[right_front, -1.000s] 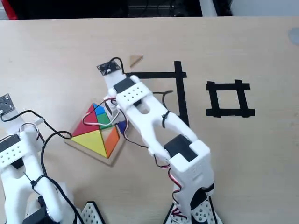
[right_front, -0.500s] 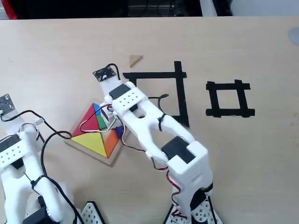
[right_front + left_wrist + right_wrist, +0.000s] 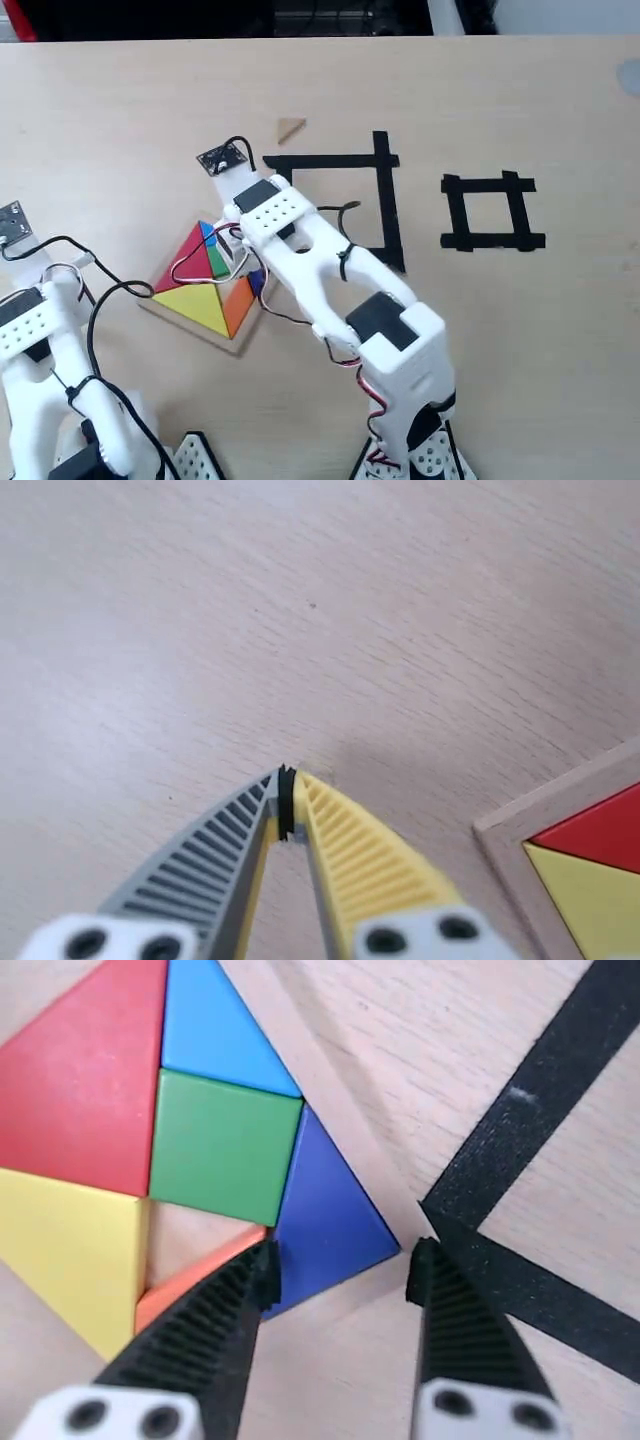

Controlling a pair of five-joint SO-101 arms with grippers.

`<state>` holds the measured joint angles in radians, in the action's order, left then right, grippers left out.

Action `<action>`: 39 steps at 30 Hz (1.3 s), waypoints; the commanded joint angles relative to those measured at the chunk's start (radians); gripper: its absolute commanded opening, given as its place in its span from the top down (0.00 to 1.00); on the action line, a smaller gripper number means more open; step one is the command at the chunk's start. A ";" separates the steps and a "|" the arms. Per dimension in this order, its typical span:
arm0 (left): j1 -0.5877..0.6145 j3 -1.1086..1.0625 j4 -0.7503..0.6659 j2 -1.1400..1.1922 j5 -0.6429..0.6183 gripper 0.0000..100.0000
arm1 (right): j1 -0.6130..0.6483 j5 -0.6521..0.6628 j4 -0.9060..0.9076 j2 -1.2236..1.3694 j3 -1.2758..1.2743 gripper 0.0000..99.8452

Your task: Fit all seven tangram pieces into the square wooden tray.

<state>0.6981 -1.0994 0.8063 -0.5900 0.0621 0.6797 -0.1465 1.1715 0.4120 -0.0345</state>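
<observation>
Dark-blue triangle (image 3: 325, 1210), wrist view: in tray corner, inside spread right gripper (image 3: 340, 1265).

The high view looks steeply down from a fixed spot above the desk (image 3: 120, 90). It stands far enough off to take in both arms, whose bases sit at the near edge. The left wrist view rides just behind the left claw (image 3: 287, 805) and faces along it, low and close to the desk, with a corner of the wooden tray (image 3: 505, 830) off to the claw's side. The right wrist view sits behind the right claw (image 3: 340, 1265), looking almost straight down past its tips, very near the tray. All three views share the tray. Both wrist views catch its red piece (image 3: 600, 830) and yellow piece (image 3: 590, 900).
</observation>
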 commanded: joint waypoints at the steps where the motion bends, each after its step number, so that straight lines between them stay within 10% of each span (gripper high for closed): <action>1: 0.007 0.022 -0.017 -0.006 -0.006 0.97 | -0.009 0.011 0.020 -0.094 0.019 0.80; 6: 0.005 0.022 -0.017 -0.006 -0.006 0.97 | 0.075 0.152 0.035 -0.143 0.018 0.99; 39: 0.005 0.024 -0.017 -0.006 -0.006 0.97 | 0.140 0.193 0.006 0.035 0.101 0.99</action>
<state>0.6981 -1.0994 0.8063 -0.5900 0.0621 0.8147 0.0345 1.1884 0.4427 0.0315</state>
